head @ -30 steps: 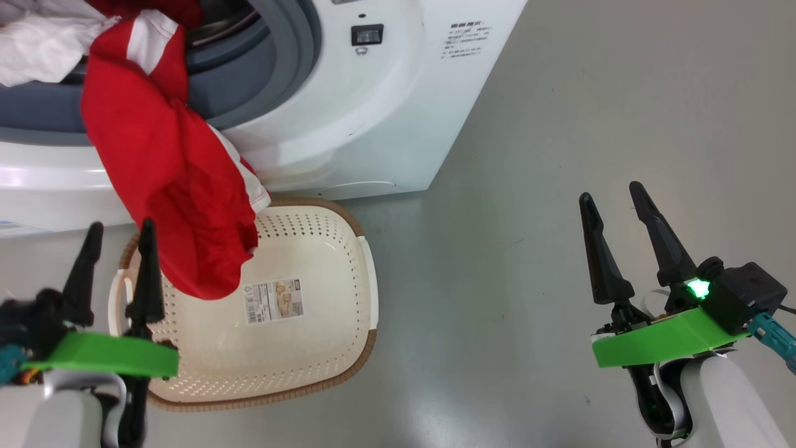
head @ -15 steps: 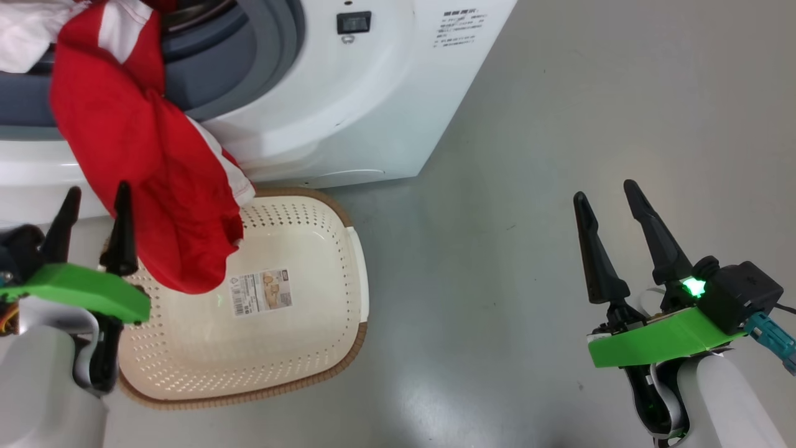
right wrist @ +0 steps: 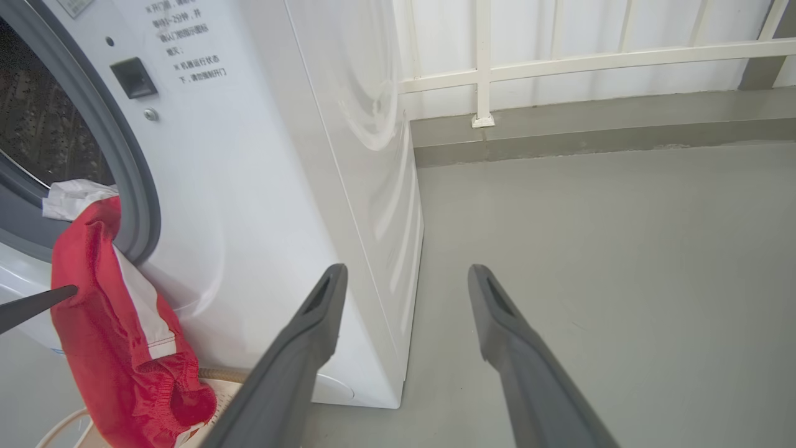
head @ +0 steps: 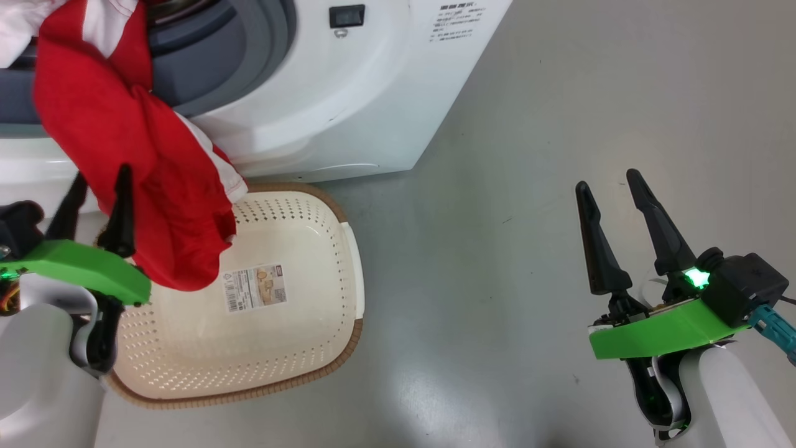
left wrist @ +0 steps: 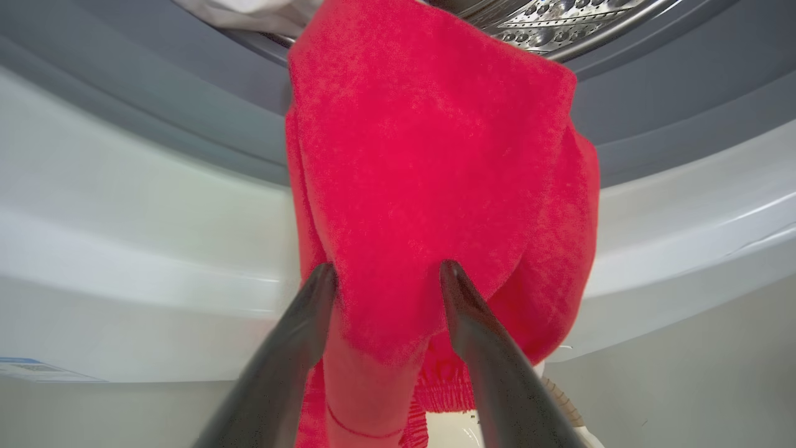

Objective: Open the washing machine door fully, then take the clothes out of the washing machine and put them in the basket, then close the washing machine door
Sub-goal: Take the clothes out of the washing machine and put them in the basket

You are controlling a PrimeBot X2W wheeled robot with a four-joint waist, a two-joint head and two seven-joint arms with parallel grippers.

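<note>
1. left gripper (left wrist: 385, 270): fingers spread, one on either side of a hanging fold of the red garment (left wrist: 429, 155).
2. red garment hangs from the washing machine (head: 348, 93) opening, its low end over the basket (head: 298, 348).
3. right gripper (head: 607, 177): spread, empty, above the floor (head: 497, 249).
</note>
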